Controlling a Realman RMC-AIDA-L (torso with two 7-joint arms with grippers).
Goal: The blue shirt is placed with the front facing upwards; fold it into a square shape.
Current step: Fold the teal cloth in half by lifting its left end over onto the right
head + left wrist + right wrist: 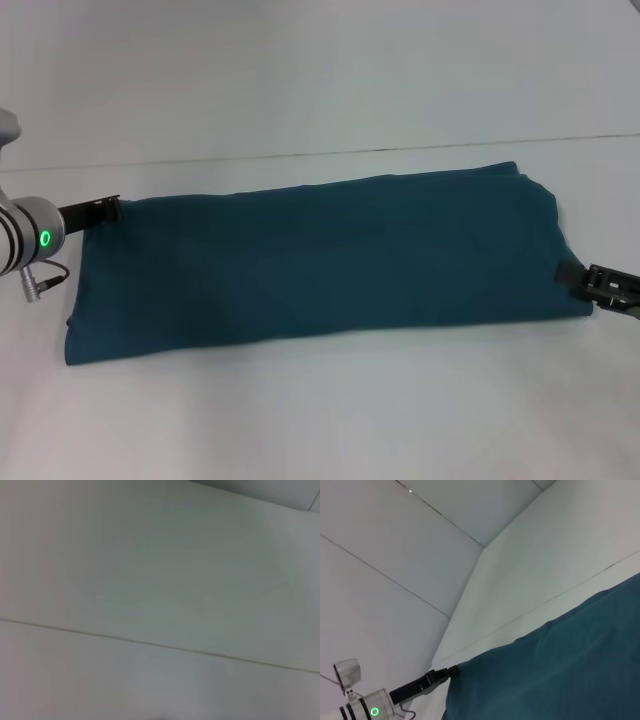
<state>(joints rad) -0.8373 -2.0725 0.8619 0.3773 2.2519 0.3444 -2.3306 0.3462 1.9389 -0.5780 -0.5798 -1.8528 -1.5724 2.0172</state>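
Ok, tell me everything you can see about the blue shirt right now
The blue shirt is dark teal, soft cotton-looking cloth, folded into a long band lying flat across the white table. Only plain fabric shows: no print, collar or sleeves are visible. Its surface is fairly smooth, with layered edges at the robot's right end. The left pincer meets its far left corner, and the right pincer meets its right edge; the left is closed on the cloth, but whether the right is gripping cannot be told.
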